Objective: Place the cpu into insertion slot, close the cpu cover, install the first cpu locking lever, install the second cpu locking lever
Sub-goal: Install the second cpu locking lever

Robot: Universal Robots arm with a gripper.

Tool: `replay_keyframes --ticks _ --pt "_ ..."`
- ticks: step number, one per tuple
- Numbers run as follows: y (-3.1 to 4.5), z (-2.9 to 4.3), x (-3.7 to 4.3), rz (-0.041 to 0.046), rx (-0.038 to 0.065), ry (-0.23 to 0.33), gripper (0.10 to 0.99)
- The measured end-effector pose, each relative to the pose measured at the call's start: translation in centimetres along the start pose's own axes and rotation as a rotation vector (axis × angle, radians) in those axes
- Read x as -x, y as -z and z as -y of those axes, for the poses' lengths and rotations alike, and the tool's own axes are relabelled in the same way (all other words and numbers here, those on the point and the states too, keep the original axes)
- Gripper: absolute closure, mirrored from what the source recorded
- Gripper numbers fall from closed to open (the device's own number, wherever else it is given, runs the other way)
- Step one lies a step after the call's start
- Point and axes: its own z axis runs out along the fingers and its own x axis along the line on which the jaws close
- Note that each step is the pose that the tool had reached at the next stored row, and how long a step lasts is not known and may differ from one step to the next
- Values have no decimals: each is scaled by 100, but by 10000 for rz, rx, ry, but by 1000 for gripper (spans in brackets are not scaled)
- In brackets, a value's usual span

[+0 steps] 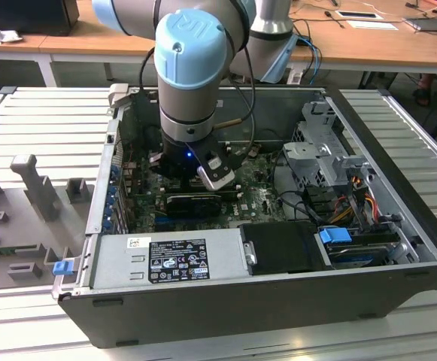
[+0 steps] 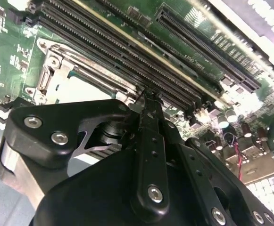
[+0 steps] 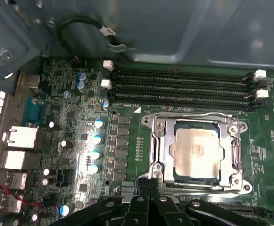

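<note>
The arm reaches down into the open computer case (image 1: 399, 248), its wrist over the middle of the green motherboard (image 3: 127, 155). The gripper (image 3: 148, 182) hangs low over the board, and in both wrist views its black fingers (image 2: 150, 101) are pressed together at the tips with nothing between them.

In the first wrist view the cpu (image 3: 196, 154) lies flat in the insertion slot (image 3: 197, 184), its pale metal face up and square to the dark frame. The cpu cover (image 3: 161, 155) is down over it, the silver frame ringing the chip so the face shows through the square opening. The fingertips sit just beside the cover's near edge, at a side close to long black memory slots (image 3: 179, 87); I cannot tell whether they touch the metal. I cannot make out how the locking levers stand.

In the second wrist view the tips end just beside the black slots, with a corner of the silver socket frame (image 2: 52, 70) close by.

In the exterior view, a power supply (image 1: 165, 259) with a white label runs along the case's near wall, and a metal drive cage (image 1: 320, 147) stands toward the exterior view's right.
</note>
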Motion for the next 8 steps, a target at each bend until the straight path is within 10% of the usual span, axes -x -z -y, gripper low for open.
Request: replay_keyframes --ticks 8 --pt "-7 5 -6 24 311 6 980"
